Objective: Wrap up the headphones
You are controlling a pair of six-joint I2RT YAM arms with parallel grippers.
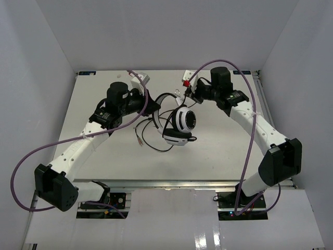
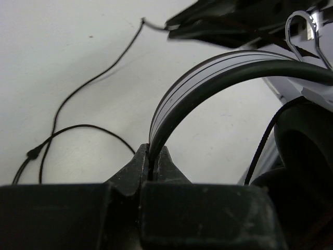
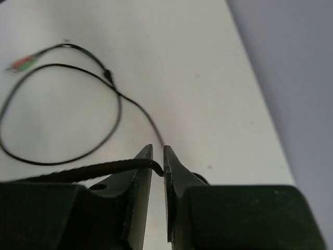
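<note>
Overhead, the headphones (image 1: 179,122) hang over the middle of the bench (image 1: 223,151), between the two arms. One round white cup faces up and the other sits just below it. The left pincer (image 1: 150,108) meets the black headband (image 1: 165,97) at its left end. The right pincer (image 1: 188,96) sits just beyond the band's other end, near the cups. The thin black cable (image 1: 156,149) lies in a loose loop on the bench below and left of the cups, with its plug (image 1: 139,141) at the loop's left side.

From the left wrist, the left pincer (image 2: 152,156) is clamped tight on the headband (image 2: 208,73). The band rises out of the closed fingers and arcs away to the right. A black ear pad (image 2: 307,151) fills the right edge of the view. A strand of cable (image 2: 78,88) trails across the bench (image 2: 62,41) behind, well apart from the fingers.

From the right wrist, the right pincer (image 3: 157,156) is drawn down to a narrow slit. A stretch of cable (image 3: 93,169) crosses the left finger and bends into that slit, so it is pinched there. Beyond the fingers, more cable lies looped on the bench (image 3: 182,62). The plug (image 3: 21,63), banded red and green, rests at the far left.
</note>
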